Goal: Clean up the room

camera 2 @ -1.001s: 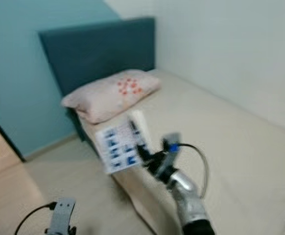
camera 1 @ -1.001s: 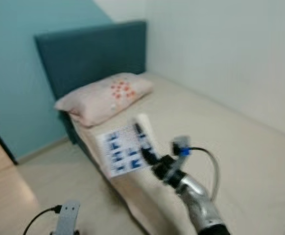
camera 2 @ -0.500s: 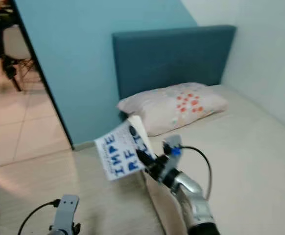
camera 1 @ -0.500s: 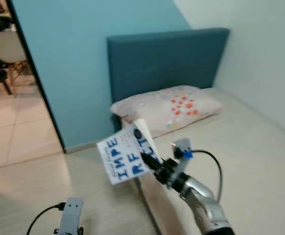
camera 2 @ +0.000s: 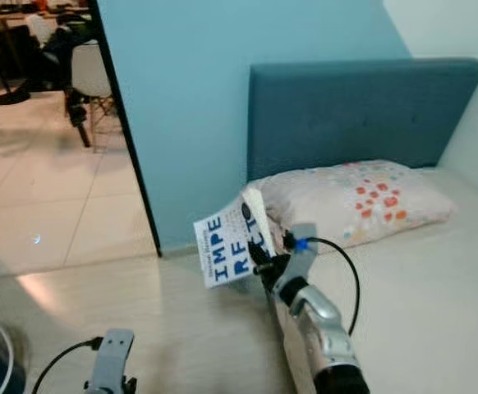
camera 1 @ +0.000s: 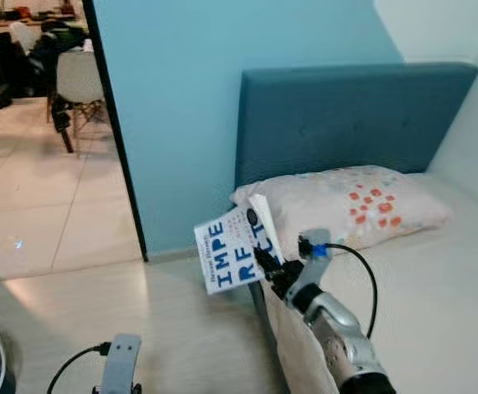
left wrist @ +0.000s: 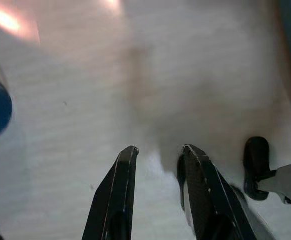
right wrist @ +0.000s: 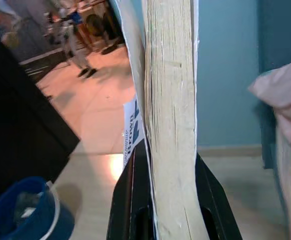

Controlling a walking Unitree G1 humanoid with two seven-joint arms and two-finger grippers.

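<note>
A bed (camera 1: 436, 295) with a pillow (camera 1: 346, 201) lies just behind the right gripper (camera 1: 265, 264), by which a book (camera 1: 237, 250) is held clamped and upright, presumably for carrying away. The left gripper (left wrist: 158, 192) hangs slightly parted and empty above the floor.

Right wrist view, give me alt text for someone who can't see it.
The right gripper is clamped on a book, seen page-edge on with its white cover beside. Beyond are a blue bucket on the floor, a blue wall and a pillow.
</note>
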